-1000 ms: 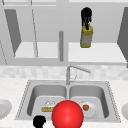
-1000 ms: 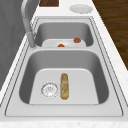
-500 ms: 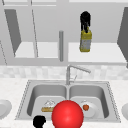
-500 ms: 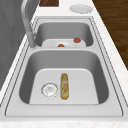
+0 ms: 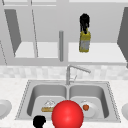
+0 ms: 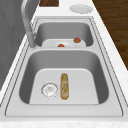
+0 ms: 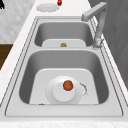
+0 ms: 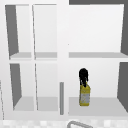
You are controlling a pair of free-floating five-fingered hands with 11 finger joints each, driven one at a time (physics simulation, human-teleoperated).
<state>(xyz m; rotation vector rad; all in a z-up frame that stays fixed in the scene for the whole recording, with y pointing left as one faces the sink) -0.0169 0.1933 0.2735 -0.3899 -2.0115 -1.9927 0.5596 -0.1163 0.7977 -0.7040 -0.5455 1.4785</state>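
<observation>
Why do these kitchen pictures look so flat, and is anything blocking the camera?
Front view: even light, no glare on the grey steel double sink; a big red ball covers the sink's near rim, beside the left hand.
Upper view: soft grey shading inside the white cabinet, where the right hand grips the yellow bottle.
Left side view: basin walls shade gently around the brown bread loaf.
</observation>
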